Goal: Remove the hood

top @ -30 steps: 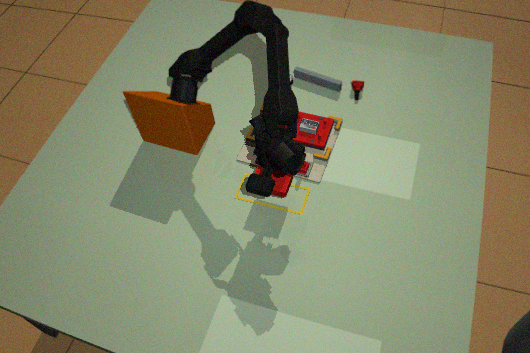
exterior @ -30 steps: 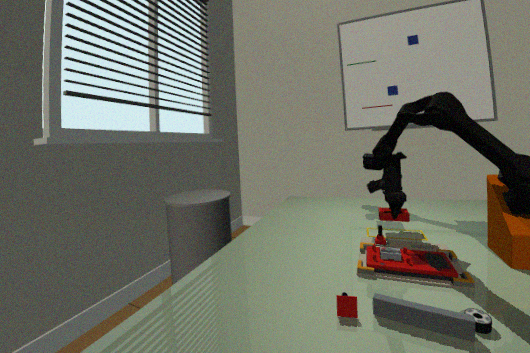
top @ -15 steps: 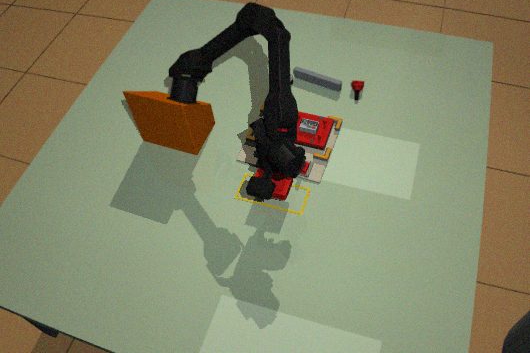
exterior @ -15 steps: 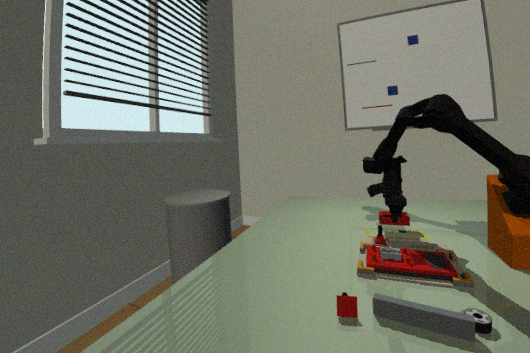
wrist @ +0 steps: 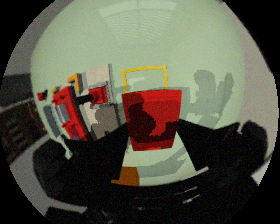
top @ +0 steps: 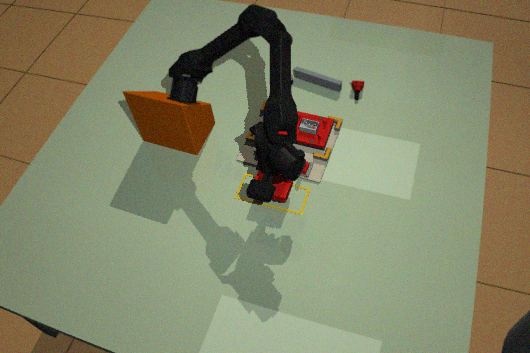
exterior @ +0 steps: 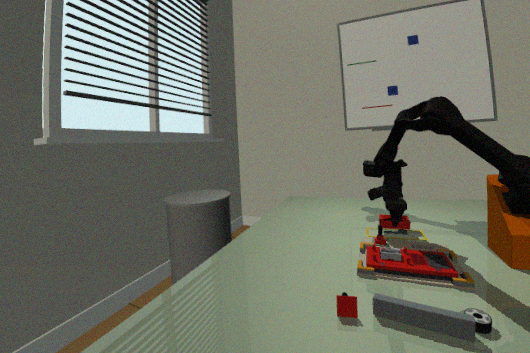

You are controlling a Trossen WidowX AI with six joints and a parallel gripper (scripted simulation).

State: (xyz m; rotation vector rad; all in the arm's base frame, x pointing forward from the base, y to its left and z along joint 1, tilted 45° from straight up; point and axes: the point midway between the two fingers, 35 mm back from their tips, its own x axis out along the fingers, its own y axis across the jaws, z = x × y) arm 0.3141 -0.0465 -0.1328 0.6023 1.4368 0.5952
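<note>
Top: my gripper [top: 261, 190] pinches the hood [top: 281, 189] over the marked area [top: 300, 201], near the table's middle, just toward the near edge from the toy car [top: 314, 128].

Exterior: the hood [exterior: 394, 221] hangs level just above the outline.

Wrist: the flat red hood [wrist: 151, 120] fills the jaws. I judge it light, rigid, probably slick; an edge-to-edge pinch suits it.
</note>
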